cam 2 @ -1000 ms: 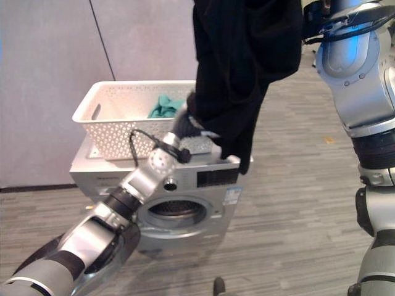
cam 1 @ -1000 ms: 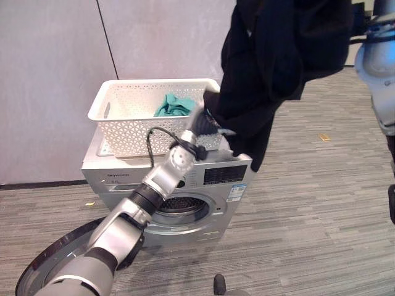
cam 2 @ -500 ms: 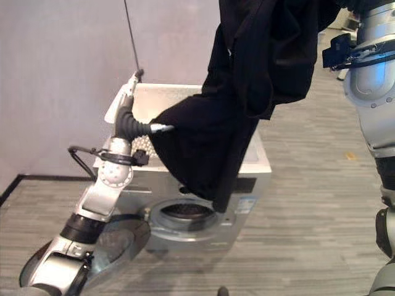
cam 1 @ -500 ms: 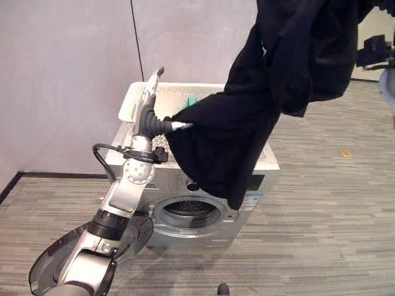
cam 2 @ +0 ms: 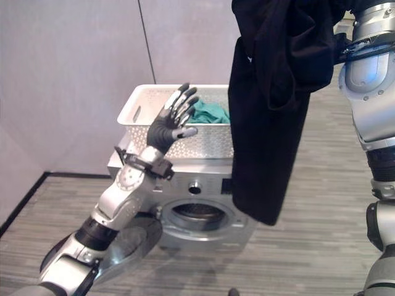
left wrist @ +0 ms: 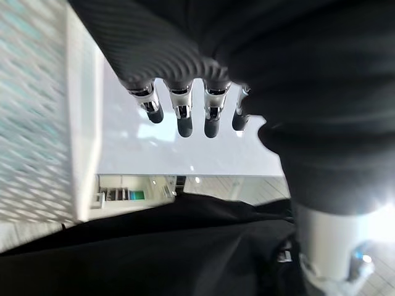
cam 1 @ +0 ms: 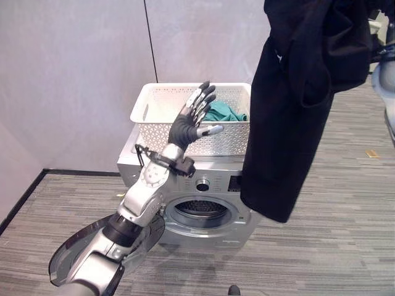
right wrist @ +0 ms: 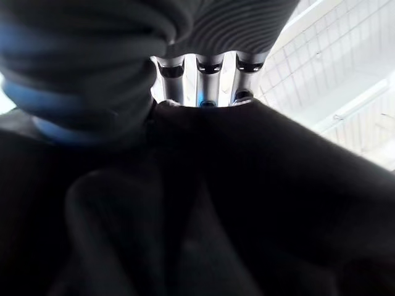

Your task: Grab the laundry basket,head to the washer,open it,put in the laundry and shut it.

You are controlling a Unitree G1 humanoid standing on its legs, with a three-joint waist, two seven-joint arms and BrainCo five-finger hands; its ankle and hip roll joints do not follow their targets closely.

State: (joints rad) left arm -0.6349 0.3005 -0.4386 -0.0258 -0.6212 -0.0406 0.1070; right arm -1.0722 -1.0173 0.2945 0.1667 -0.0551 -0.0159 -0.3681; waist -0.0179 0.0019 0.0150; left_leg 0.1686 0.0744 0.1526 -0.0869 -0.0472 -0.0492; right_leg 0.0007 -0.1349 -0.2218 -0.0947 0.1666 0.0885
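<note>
The left hand is raised mid-frame with fingers spread, empty, before the basket on the washer. The right hand is clamped on a black garment hanging at upper right (soft, limp, probably light); gather its dangling hem before stuffing it in the drum.

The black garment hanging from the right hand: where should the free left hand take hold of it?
Probably the black garment's lower hem, reached from the left hand's side. That end hangs loose and unobstructed beside the washer, close to its open drum.
</note>
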